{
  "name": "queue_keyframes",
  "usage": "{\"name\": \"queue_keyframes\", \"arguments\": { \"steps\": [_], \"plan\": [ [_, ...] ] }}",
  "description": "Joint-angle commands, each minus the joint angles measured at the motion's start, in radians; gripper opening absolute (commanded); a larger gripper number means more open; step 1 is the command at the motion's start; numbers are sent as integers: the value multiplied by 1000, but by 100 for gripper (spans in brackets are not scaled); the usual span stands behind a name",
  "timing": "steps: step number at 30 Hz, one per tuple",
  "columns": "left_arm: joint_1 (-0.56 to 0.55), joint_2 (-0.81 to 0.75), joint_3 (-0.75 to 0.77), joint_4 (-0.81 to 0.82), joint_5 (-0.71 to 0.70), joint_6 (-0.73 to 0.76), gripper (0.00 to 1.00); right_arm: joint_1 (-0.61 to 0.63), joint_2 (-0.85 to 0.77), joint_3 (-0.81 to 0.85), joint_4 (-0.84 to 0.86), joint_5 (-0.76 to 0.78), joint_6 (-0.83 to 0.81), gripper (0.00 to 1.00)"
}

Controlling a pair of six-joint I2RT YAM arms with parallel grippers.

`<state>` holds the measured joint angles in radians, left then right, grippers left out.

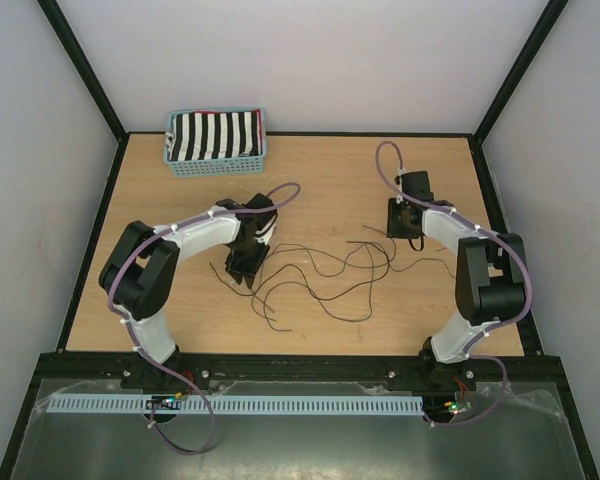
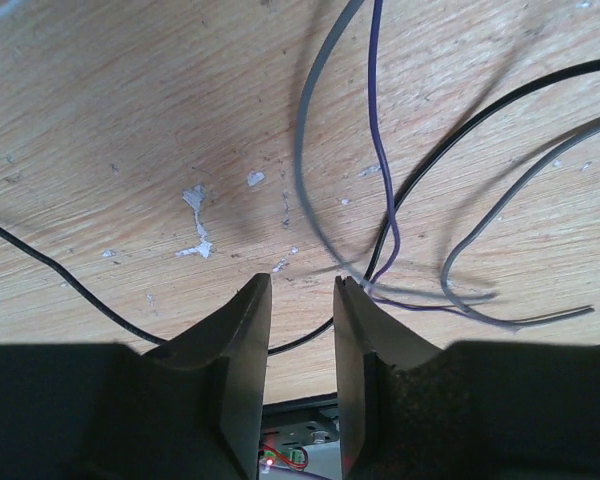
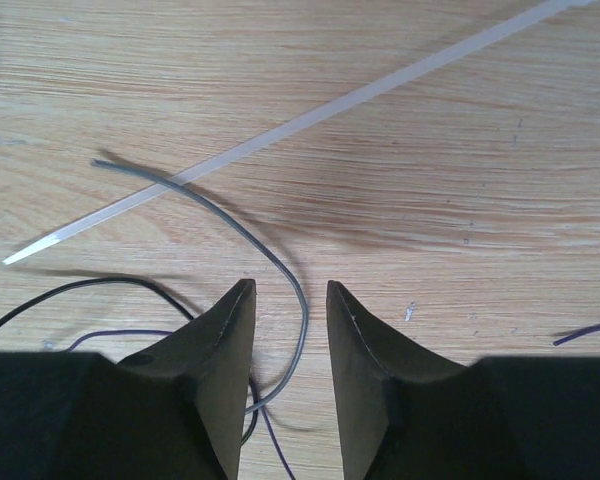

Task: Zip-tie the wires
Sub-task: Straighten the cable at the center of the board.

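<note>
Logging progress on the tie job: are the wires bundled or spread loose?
Spread loose. The wires lie as separate curling strands across the table; the zip tie lies straight, around nothing.

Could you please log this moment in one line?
left hand: open | right hand: open | wires: loose | zip tie: lying unused

Left arm (image 1: 195, 235): white shells are alternating with black joint housings.
Right arm (image 1: 460, 335): is showing the same white-and-black build.
Purple cables (image 1: 213, 420): are running along both arms, with white ties pinning them to the shells.
Left gripper (image 2: 302, 290): black fingers are tapering into wedge tips.
Right gripper (image 3: 290, 292): matching dark wedges are narrowing to points.
Bases (image 1: 150, 380): black mounts are carrying pale bolt heads, with small lights glowing beneath.
</note>
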<state>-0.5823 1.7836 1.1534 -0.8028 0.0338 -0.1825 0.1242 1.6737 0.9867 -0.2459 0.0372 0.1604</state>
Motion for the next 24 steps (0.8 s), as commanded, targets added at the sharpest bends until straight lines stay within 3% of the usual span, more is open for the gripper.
{"name": "queue_keyframes", "arguments": {
  "steps": [1, 11, 19, 24],
  "plan": [
    [-5, 21, 33, -19, 1, 13, 35, -1, -53, 31, -23, -74, 21, 47],
    [-5, 33, 52, -19, 10, 8, 49, -2, -138, 40, -14, -150, 36, 66],
    [37, -122, 73, -28, 22, 6, 77, -1, -263, 18, 47, -163, 61, 80],
    [129, -234, 85, -29, 96, 12, 91, -1, -324, -2, 80, -160, 78, 82]
  ]
}}
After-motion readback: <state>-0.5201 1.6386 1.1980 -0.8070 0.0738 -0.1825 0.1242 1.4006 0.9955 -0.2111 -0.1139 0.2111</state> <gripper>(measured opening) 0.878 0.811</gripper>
